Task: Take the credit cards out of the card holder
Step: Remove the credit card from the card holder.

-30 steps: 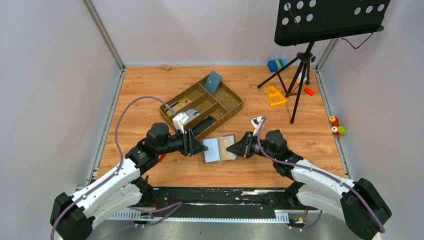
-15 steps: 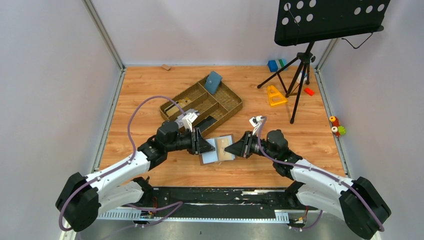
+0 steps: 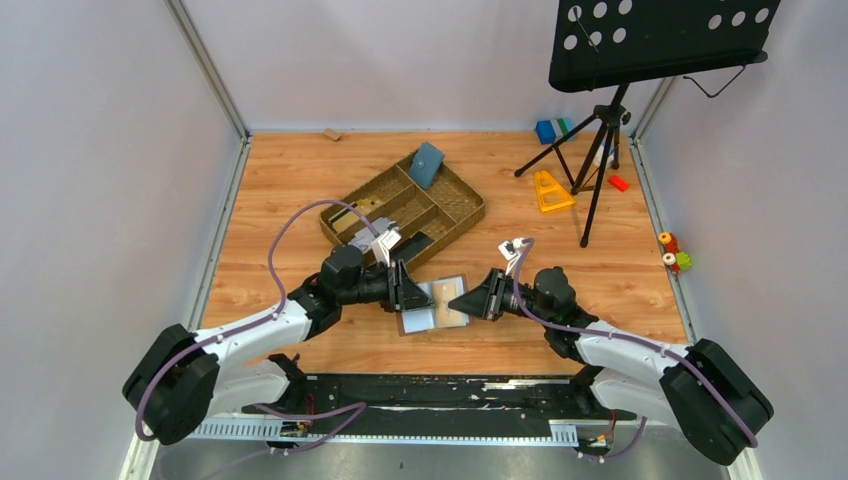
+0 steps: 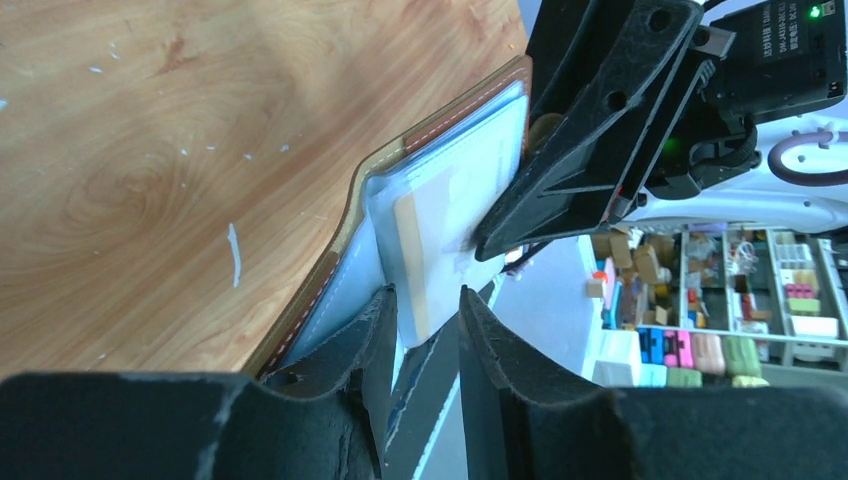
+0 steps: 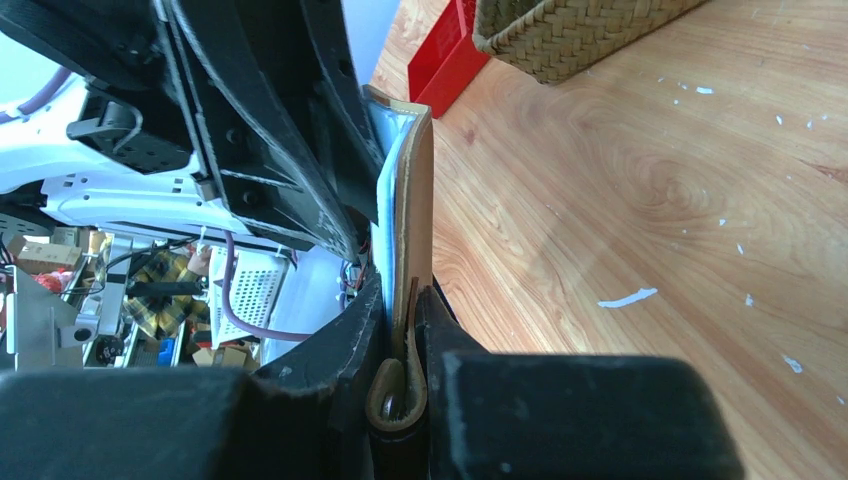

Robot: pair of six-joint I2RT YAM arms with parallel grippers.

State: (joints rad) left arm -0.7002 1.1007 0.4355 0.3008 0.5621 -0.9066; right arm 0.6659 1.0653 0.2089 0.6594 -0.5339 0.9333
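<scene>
Brown leather card holder (image 3: pixel 437 306) is held open above the near middle of the tabletop (image 3: pixel 290 190), between both arms. Right pincer (image 3: pixel 455 299) is clenched on its edge. Left pincer (image 3: pixel 413 297) straddles a white card (image 4: pixel 430 240) in the sleeve; whether it grips, I cannot tell.

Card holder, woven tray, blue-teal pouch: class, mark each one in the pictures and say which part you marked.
card holder (image 3: pixel 438 312), top external view, its open inner face.
woven tray (image 3: pixel 372 184), top external view, its far-left rim.
blue-teal pouch (image 3: pixel 427 165), top external view, middle of its face.
</scene>
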